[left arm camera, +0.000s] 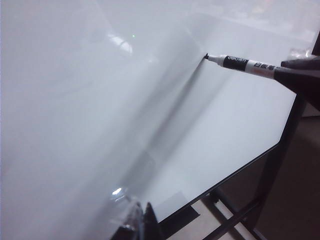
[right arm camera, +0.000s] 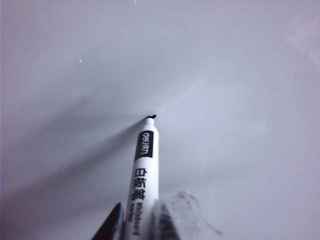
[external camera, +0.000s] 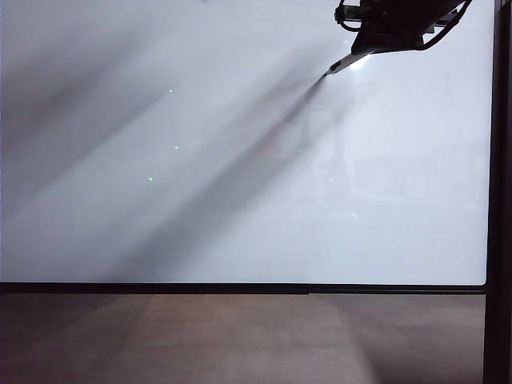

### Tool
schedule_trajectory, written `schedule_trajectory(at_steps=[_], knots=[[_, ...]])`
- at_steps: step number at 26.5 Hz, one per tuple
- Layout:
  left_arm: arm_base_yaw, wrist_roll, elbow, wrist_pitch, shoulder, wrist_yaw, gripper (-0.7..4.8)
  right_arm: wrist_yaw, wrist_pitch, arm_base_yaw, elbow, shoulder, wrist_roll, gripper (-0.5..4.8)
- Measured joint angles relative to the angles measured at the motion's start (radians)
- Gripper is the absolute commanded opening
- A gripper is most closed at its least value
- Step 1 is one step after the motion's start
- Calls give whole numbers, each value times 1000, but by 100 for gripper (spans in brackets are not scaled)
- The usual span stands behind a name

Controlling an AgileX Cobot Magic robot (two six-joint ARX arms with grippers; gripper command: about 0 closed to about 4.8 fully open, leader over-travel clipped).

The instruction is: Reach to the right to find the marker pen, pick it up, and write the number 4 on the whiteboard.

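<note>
Your right gripper point(right arm camera: 137, 220), far right over the large glossy white whiteboard point(external camera: 200, 200), clamps the slim white black-banded marker pen point(right arm camera: 143, 170) with its tip at the bare surface, so start the 4's first stroke; left gripper point(left arm camera: 137, 222) idles near, opening unclear.

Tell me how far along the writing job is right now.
Done: the marker pen is picked up, clamped in the right end effector. In hand: its tip is at the whiteboard, upper right in the exterior view. Left: the whole 4; no stroke shows yet. The left end effector idles.
</note>
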State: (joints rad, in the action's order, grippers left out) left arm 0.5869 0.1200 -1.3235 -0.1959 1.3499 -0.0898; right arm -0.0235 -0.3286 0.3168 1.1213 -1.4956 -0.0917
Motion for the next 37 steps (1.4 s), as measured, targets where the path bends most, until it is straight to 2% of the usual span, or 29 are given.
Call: schedule_trajectory(at_steps=[21, 37], knots=[[0, 0, 0, -20, 0, 0, -5, 12, 88, 0, 0, -32, 0, -2], [0, 0, 0, -29, 0, 0, -5, 20, 89, -8, -1, -31, 0, -2]])
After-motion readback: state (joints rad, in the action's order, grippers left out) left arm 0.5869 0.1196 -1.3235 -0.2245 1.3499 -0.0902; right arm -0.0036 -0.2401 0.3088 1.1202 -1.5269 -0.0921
